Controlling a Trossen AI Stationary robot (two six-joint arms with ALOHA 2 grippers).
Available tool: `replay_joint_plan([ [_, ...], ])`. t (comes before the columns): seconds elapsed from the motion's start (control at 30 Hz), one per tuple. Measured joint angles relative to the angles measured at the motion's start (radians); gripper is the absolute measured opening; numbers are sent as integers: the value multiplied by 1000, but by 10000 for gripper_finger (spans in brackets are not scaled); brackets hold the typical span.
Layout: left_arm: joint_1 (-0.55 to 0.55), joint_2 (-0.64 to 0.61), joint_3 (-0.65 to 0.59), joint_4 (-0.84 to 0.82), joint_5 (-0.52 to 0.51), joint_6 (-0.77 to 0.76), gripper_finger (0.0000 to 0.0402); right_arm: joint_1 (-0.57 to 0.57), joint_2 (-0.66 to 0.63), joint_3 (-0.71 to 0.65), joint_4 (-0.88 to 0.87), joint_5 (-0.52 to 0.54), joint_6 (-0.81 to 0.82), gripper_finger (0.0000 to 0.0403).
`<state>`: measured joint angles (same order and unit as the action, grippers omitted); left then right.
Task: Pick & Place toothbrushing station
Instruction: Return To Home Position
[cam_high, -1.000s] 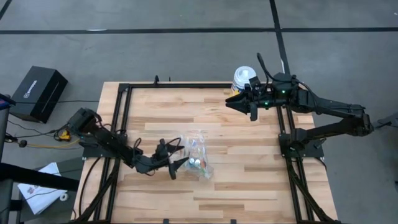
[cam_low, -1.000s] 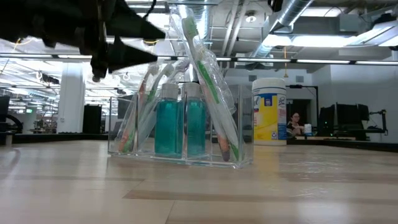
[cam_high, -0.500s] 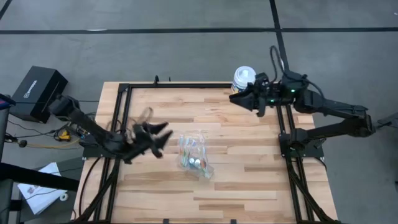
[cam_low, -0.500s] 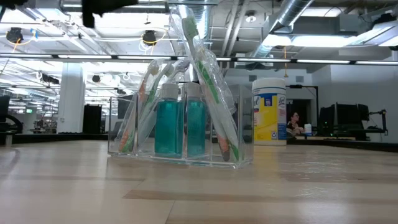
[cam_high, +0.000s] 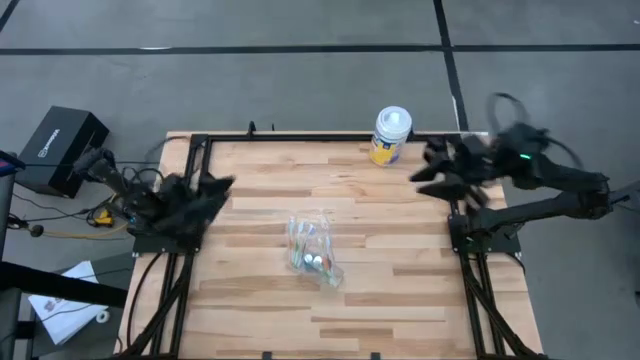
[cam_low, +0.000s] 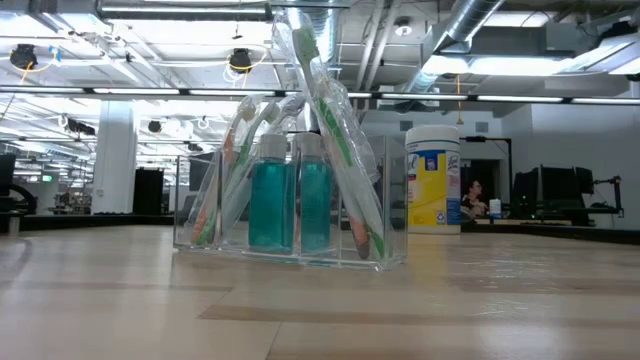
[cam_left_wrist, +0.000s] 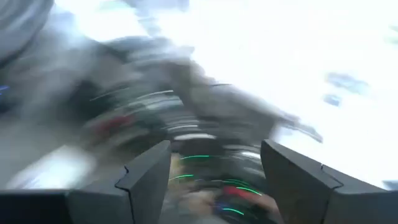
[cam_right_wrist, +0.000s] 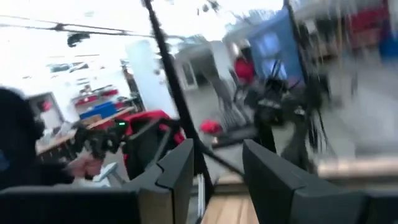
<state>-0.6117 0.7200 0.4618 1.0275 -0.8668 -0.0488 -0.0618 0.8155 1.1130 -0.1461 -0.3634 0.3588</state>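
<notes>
Upright, two teal tubes (cam_low: 268, 205), one clear organizer (cam_low: 393, 205)

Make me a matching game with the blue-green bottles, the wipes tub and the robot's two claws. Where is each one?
Things:
1. teal tubes
2. wipes tub
3. left gripper
4. right gripper

Places:
A. open, by the table's right edge
B. open, by the table's left edge
C. standing inside the clear organizer
D. at the table's top edge in the high view

Pairs: 1-C, 2-D, 3-B, 4-A
</notes>
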Motion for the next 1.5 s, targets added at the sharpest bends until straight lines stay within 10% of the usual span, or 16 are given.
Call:
replay_joint_plan([
  [0.07,-20,-45,0,-8,354,191,242,51,-41,1,-3,73,-76,128],
  [0.13,-47,-96,0,-31,491,270,242,108,-86,1,-43,164,-144,128],
  [0.57,-422,-432,2,-376,95,596,248,435,-428,1,-296,513,-374,128],
  [0.87,-548,-543,-66,-427,152,580,249,401,-695,-176,-292,517,-338,128],
  [1.5,-195,-32,-437,393,345,208,249,327,-810,-537,-121,557,-289,128],
])
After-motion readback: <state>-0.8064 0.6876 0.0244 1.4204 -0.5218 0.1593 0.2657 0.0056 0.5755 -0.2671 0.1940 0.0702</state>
